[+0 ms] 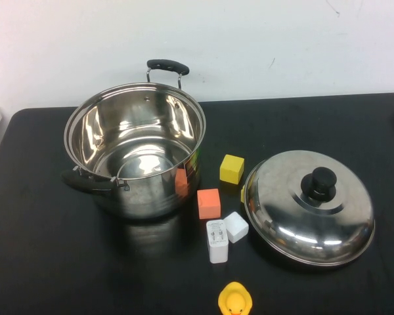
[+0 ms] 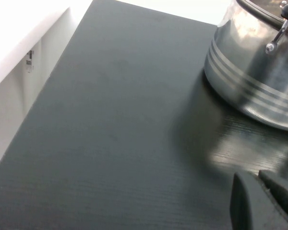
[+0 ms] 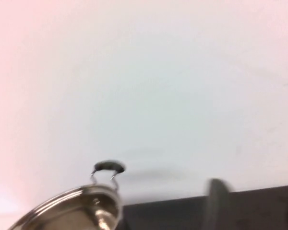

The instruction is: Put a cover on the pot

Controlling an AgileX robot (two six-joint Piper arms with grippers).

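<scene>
Neither arm appears in the high view. The left gripper [image 2: 266, 199] shows only in its wrist view, as dark fingertips at the lower right corner, low over the black table [image 2: 115, 134] near the pot's wall; the fingertips seem close together, but I cannot tell if they are closed. The right gripper [image 3: 252, 203] is raised and faces the white wall [image 3: 149, 72]; one blurred finger [image 3: 216, 203] shows, so its state is also unclear.

In the high view, the pot [image 1: 134, 147] stands uncovered at centre left. The lid [image 1: 308, 207] lies knob up at the lower right, apart from the pot.
</scene>
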